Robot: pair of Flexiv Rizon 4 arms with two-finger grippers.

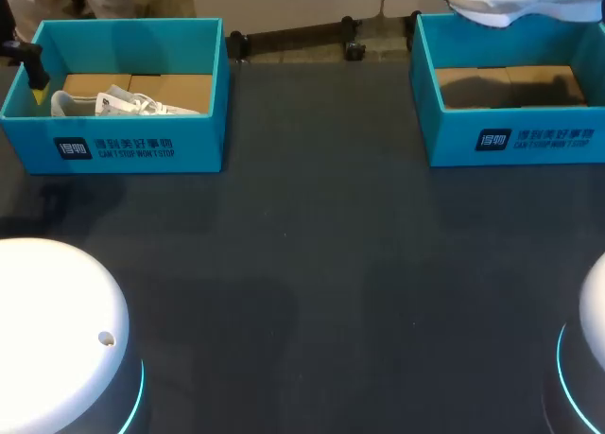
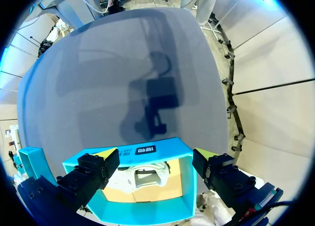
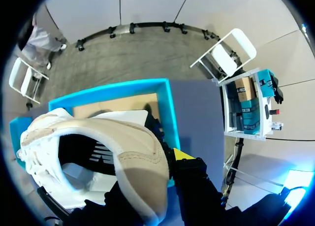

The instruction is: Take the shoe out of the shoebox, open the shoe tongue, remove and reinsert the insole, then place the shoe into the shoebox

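While the left gripper [image 2: 155, 154] hangs wide open and empty over the left shoebox [image 1: 113, 150], where a white shoe [image 1: 128, 103] lies along the box's length, the right gripper [image 3: 170, 159] holds a beige shoe [image 3: 98, 147] clamped, clear above the right shoebox [image 1: 510, 136]. I'd say only the taking-out is done; tongue, insole and return remain. The beige shoe's long axis runs across the table, and I can't tell which end is the toe

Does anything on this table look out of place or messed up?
Nothing looks damaged or spilled. The only thing off the table is a beige and white sneaker, which hangs above the far rim of the right teal cardboard shoebox, gripped in the right arm's jaws. A white sneaker lies in the left teal cardboard shoebox.
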